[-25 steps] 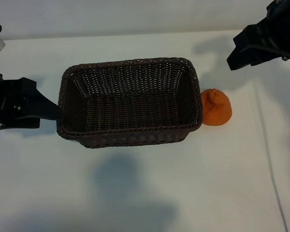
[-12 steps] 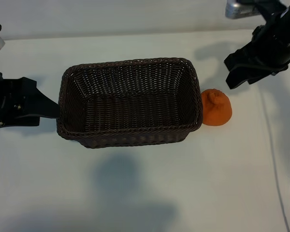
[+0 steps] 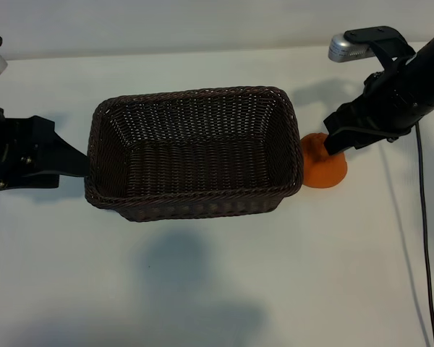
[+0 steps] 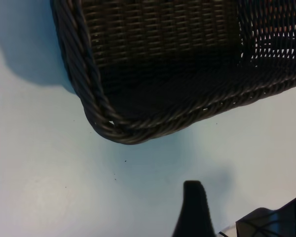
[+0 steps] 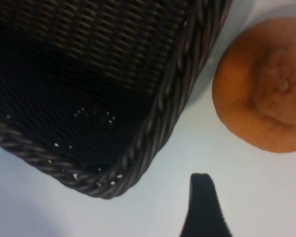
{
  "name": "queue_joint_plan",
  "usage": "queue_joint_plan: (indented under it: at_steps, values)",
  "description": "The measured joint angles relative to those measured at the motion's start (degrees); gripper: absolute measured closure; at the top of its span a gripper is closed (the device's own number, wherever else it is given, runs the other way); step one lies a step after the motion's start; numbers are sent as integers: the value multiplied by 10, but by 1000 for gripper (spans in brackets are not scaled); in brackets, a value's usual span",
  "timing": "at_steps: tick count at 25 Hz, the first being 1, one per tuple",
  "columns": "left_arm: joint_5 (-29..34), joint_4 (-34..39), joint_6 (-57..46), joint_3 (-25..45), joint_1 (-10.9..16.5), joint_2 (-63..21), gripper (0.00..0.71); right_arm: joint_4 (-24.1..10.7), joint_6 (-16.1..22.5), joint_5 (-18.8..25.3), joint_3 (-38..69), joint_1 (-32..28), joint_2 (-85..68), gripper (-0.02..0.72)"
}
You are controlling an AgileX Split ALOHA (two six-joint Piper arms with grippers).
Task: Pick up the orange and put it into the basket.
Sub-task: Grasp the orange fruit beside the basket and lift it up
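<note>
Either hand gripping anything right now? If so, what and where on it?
Nothing is held. The right hand is open above the orange, which sits on the table beside the basket. The left hand is open at the basket's other end, gripping nothing.

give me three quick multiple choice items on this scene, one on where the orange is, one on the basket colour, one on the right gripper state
1. Where is the orange?
A. inside the basket
B. on the table beside the basket's right end
C. held by the left gripper

2. What colour is the basket?
A. dark brown
B. white
C. green

3. What is the right gripper doing?
A. shut on the orange
B. gripping the basket rim
C. open, over the orange

Answers:
1 B: the orange sits on the white table against the basket's right end.
2 A: the wicker is dark brown in every view.
3 C: the right wrist view shows nothing between the fingers, with the orange on the table ahead of them.
</note>
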Motion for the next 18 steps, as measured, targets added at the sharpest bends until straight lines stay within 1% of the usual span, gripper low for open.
queue_joint_plan:
  at_steps: [5,11,18]
  values:
    - [0,0,4,0,0,0,141,0,-1,-26,1,0,0,244]
    - [-2,0,5,0,0,0,141,-12,-4,-83,3,0,1,244]
    - [-12,0,6,0,0,0,141,-14,-12,-102,7,0,49,245]
